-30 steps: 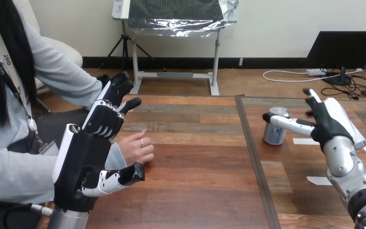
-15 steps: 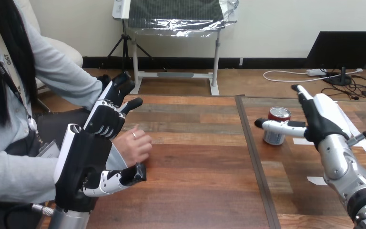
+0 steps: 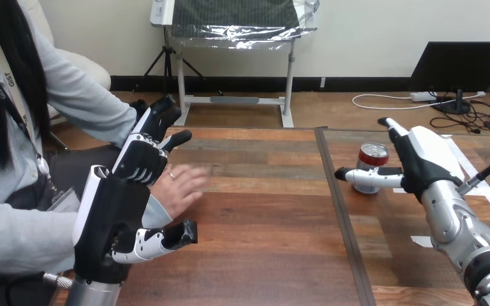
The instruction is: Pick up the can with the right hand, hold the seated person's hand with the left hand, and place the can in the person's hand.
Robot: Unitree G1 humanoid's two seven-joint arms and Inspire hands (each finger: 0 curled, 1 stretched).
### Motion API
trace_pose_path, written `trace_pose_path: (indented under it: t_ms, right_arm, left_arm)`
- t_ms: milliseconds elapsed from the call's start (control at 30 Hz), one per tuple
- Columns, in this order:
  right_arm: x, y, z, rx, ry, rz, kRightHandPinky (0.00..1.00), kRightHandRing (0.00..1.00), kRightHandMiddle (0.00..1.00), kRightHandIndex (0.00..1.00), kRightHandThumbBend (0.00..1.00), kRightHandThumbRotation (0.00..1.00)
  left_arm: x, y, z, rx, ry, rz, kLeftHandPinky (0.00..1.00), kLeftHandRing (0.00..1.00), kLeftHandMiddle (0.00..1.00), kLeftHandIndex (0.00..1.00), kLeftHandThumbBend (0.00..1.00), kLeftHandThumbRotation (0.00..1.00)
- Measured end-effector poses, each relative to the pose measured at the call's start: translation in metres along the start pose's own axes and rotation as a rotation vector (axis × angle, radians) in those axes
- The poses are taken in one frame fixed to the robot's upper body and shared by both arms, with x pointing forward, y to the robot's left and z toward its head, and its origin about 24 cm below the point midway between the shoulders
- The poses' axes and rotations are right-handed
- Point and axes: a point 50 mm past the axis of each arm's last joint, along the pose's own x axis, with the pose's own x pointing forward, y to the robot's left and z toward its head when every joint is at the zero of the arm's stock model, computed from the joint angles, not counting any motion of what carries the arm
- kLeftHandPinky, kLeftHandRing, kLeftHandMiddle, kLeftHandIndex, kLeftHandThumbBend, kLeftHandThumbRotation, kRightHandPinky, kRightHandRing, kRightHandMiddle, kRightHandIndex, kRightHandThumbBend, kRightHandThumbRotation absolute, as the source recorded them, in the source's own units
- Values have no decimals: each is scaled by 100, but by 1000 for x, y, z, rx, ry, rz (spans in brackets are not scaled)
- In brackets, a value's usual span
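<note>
The can (image 3: 372,163), silver with a red top, stands upright on the right part of the table. My right hand (image 3: 424,159) is open just right of it, fingers pointing up and away, and its thumb (image 3: 360,178) reaches left across the can's lower front. My left hand (image 3: 111,217) is open at the left, back towards me, with fingers (image 3: 145,156) stretched upward and thumb (image 3: 166,238) low. The person's hand (image 3: 184,183) lies with spread fingers in the gap between them. My fingers are not curled round it, and I cannot tell if they touch.
A dark seam (image 3: 339,210) splits the wooden table (image 3: 261,217) into left and right parts. White tape strips (image 3: 429,241) lie on the right part near my right forearm. The person's sleeve (image 3: 13,236) lies along the left edge.
My right hand has moved left and lower, bringing its thumb across the can's front. The person's hand has uncurled and spread its fingers. My left hand has hardly moved.
</note>
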Motion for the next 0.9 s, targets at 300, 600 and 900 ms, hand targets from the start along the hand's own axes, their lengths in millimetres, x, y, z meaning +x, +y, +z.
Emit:
trace_pose_path:
  t_ms: [300, 600, 900]
  right_arm:
    - [0, 1, 1, -29, -12, 12, 96, 99, 94, 95, 100, 51]
    - [0, 2, 2, -48, -15, 19, 95, 99, 93, 93, 100, 51]
    - [1, 3, 2, -74, -15, 38, 95, 97, 91, 91, 100, 51]
  left_arm:
    - [0, -1, 0, -2, -2, 4, 86, 96, 97, 93, 100, 53]
    - [0, -2, 0, -4, -7, 8, 86, 96, 97, 93, 100, 53]
    - [1, -4, 0, -7, -9, 9, 86, 96, 98, 93, 100, 53]
